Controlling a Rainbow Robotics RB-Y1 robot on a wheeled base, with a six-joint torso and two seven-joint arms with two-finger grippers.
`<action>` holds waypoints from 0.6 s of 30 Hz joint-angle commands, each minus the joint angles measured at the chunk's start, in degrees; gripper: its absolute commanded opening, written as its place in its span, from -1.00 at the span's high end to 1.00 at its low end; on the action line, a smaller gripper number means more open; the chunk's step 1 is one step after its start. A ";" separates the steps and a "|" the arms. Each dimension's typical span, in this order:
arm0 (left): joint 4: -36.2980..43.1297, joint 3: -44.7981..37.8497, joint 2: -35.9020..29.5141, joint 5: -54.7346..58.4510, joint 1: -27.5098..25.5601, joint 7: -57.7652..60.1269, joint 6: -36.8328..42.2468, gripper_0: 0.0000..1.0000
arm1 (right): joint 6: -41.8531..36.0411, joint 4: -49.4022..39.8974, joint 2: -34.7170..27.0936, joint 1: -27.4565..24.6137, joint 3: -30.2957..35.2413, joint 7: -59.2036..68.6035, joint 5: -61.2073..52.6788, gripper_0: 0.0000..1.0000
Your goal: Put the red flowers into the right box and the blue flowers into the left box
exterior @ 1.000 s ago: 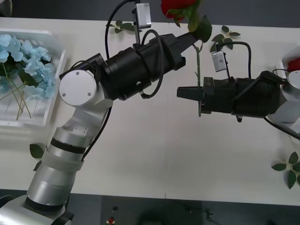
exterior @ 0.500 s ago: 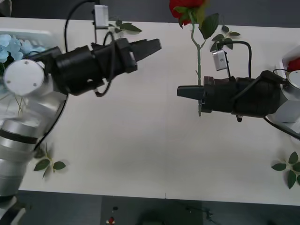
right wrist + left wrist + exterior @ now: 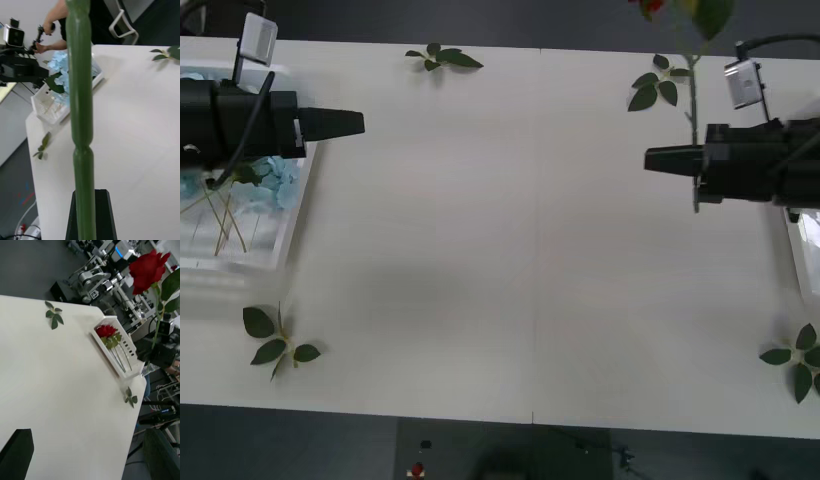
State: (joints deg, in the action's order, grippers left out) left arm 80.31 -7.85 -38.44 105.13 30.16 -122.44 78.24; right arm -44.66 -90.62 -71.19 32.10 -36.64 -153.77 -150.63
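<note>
Right gripper pinching a red rose stem above the bench

The right gripper [image 3: 650, 158], at the right of the front view, is clamped on the green stem of a red flower [image 3: 147, 267] held upright above the bench [image 3: 510, 260], its bloom at the upper edge of the frame. The right box [image 3: 119, 347] holds more red flowers at the bench's right end. The left gripper [image 3: 358, 124], at upper left, points inward with fingers pressed together and nothing in them, over the left box [image 3: 240, 255], where the blue flowers [image 3: 265, 175] lie. Loose leaf sprigs [image 3: 275, 345] are scattered around.
</note>
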 commanded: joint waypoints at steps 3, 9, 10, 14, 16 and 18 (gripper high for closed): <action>0.46 3.72 -9.46 0.86 1.39 -2.19 4.21 -0.68 | 0.01 3.25 -10.99 1.12 0.43 8.75 1.21 1.00; 2.66 14.27 -17.01 10.97 1.04 -8.60 0.34 -0.68 | -1.04 9.49 -16.53 0.33 0.43 20.18 7.89 1.00; 4.15 16.38 -18.24 13.52 0.43 -10.19 -1.33 -0.69 | -1.30 10.99 -17.23 0.07 0.43 22.20 9.82 1.00; 10.83 18.93 -19.83 16.15 -3.18 -13.96 -6.52 -0.69 | -4.56 16.96 -17.93 -0.02 0.43 26.68 12.46 1.00; 15.84 18.93 -20.00 16.07 -5.81 -14.40 -9.33 -0.70 | -6.93 20.83 -17.93 -0.11 0.43 28.35 13.16 1.00; 20.32 18.93 -20.00 16.15 -8.63 -14.40 -12.49 -0.69 | -7.81 23.47 -18.02 -0.02 0.43 28.70 15.19 1.00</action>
State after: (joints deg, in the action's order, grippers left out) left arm 94.95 13.18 -57.48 120.63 24.98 -133.18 68.54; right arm -52.34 -70.06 -87.44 32.08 -36.64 -126.34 -137.40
